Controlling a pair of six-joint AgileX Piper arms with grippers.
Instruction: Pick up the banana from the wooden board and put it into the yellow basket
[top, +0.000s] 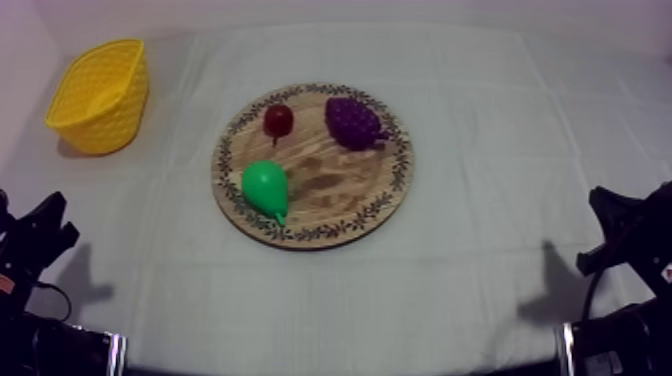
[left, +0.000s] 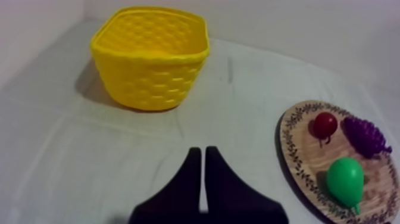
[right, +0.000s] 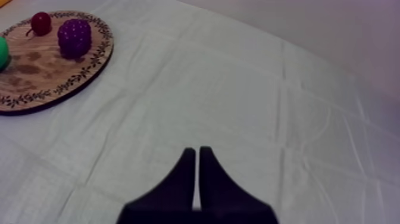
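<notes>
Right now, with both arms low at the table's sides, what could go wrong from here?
The wooden board carries a pear, grapes and a small red fruit; a grasp there could take the wrong fruit.
Both arms' jaws are shut; reaching in like that could push a round fruit off the board.
The yellow basket sits far left, probably beyond the right arm's reach.

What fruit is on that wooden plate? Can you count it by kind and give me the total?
Pear: 1
Bunch of grapes: 1
Small red fruit: 1
Total: 3, all on the round wooden board
</notes>
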